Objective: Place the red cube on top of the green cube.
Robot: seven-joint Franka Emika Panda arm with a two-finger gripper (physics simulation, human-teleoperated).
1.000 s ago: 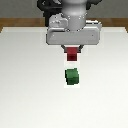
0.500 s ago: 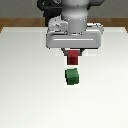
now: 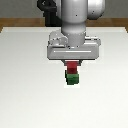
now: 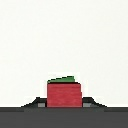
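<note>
Lowering step: the red cube is being set onto the green cube, the placing stage of the task, near its end by my judgement.
Jaws: closed on the red cube, which sits between them under the gripper (in the wrist view the dark fingers flank its lower sides).
Red cube place: directly above the green cube, around the middle of the bench, well away from every edge and corner.
Contact: the two cubes look touching or very nearly so in the exterior view; I cannot tell which at this sharpness.
Alignment: in the wrist view a green sliver shows past the red cube, so the stack seems roughly centred, perhaps a little off.
Next move calls for: a final small descent if a gap remains, then parting the jaws gently and lifting straight up, so the red cube is not dragged off.
</note>
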